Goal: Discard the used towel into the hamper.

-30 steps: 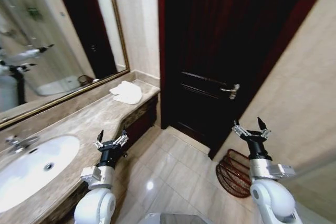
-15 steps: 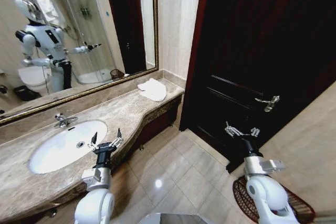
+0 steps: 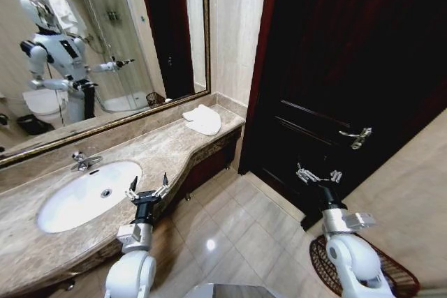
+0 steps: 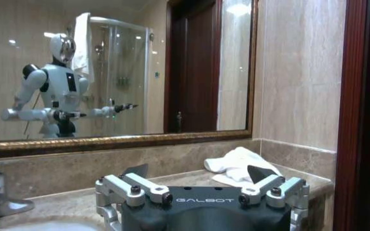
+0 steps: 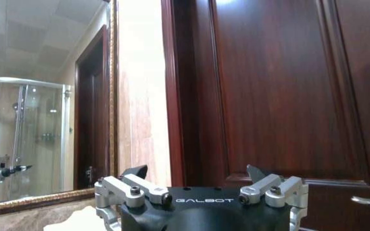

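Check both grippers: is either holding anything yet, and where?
Nothing held. Left gripper and right gripper have open, empty jaws; the towel lies on the counter.

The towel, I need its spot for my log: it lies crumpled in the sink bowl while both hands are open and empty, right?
Not in the sink. The head view shows the towel on the countertop at its far end near the door; left hand and right hand are open and empty.
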You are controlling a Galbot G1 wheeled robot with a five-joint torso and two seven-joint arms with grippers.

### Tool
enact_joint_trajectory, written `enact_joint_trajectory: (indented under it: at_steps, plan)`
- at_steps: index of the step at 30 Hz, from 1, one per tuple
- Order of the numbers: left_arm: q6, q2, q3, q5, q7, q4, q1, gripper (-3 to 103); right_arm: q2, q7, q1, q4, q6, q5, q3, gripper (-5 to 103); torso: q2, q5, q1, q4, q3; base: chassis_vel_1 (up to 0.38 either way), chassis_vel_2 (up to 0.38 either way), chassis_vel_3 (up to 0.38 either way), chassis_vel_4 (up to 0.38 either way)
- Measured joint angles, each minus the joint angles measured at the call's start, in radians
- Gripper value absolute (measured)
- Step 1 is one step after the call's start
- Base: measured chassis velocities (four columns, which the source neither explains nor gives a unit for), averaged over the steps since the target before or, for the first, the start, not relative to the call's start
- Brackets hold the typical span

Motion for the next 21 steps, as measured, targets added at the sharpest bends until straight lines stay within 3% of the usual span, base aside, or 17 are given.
enact_joint_trajectory:
  at_steps: [16, 21]
  plan:
    - [0.0, 0.0, 0.008, -0.026, 0.005, -0.002, 0.004, 103, 0.017, -0.031, -0.018, 0.005, 0.014, -0.017, 0.0, 100, 0.0, 0.0003, 0.0, 0.0002, 0.0, -0.148, 0.148, 0.149, -0.152]
    - [-0.003, 0.0, 0.013, -0.025, 0.004, 0.001, 0.002, 99, 0.019, -0.033, -0.02, 0.005, 0.018, -0.015, 0.004, 100, 0.0, 0.0006, 0.0, 0.0002, 0.0, -0.196, 0.206, 0.177, -0.198]
